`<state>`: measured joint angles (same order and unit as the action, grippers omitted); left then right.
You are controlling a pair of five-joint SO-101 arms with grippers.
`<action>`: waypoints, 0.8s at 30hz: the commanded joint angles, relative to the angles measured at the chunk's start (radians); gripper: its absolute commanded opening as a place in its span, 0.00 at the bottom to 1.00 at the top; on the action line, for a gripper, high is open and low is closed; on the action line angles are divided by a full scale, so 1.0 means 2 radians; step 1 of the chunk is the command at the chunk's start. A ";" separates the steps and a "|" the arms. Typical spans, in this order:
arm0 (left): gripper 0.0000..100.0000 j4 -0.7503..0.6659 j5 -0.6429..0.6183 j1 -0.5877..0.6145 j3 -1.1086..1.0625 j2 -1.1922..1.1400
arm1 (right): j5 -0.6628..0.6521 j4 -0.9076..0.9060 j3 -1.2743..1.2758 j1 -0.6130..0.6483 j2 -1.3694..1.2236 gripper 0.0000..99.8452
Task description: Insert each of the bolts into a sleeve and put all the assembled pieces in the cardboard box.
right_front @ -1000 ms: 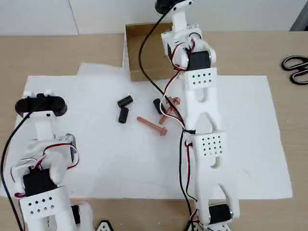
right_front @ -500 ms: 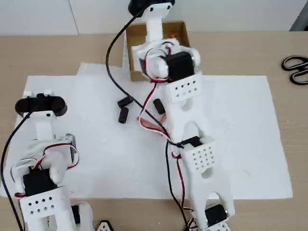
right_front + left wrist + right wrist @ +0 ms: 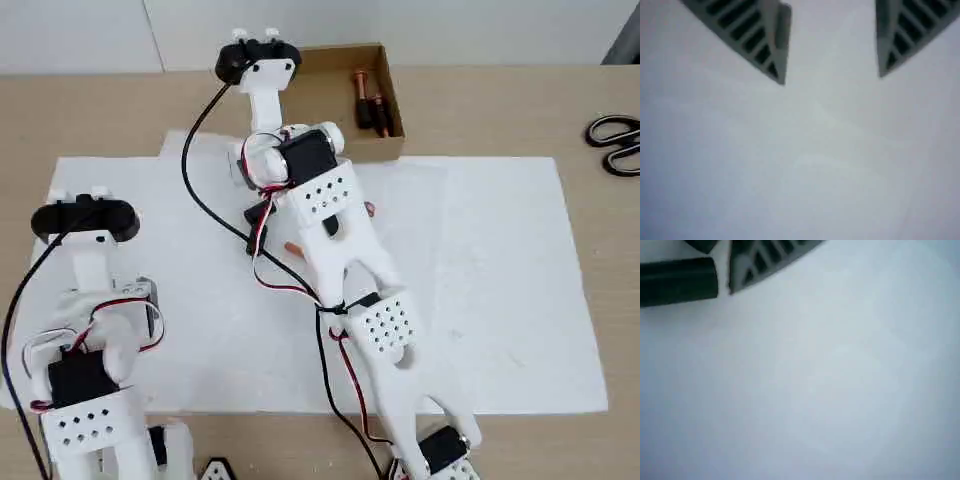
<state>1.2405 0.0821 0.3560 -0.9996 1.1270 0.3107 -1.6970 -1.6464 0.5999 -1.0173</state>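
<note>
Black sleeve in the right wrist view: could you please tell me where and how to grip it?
Pinch the black sleeve across its middle from above: it lies on its side on the white sheet, a straight cylinder, so its curved flanks probably hold steadiest.

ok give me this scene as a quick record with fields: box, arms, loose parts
cardboard box: far side of the table, holds assembled pieces
right arm: stretched over the white sheet, wrist beside the box
sleeve: lying on the sheet in the right wrist view
left gripper: open, over bare sheet
scissors: on the table, off the sheet
</note>
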 commanded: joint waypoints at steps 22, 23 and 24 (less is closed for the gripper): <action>0.11 0.001 -0.001 0.002 0.002 0.006 | 0.001 -0.010 0.156 -0.007 0.228 0.18; 0.11 0.001 -0.001 0.002 0.002 0.006 | 0.002 -0.007 0.187 -0.007 0.247 0.18; 0.11 0.001 -0.001 0.002 0.002 0.006 | 0.002 -0.006 0.219 -0.007 0.264 0.18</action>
<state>1.2405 0.0821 0.3560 -0.9996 1.1270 0.3107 -1.7062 -1.3533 0.5984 -0.6444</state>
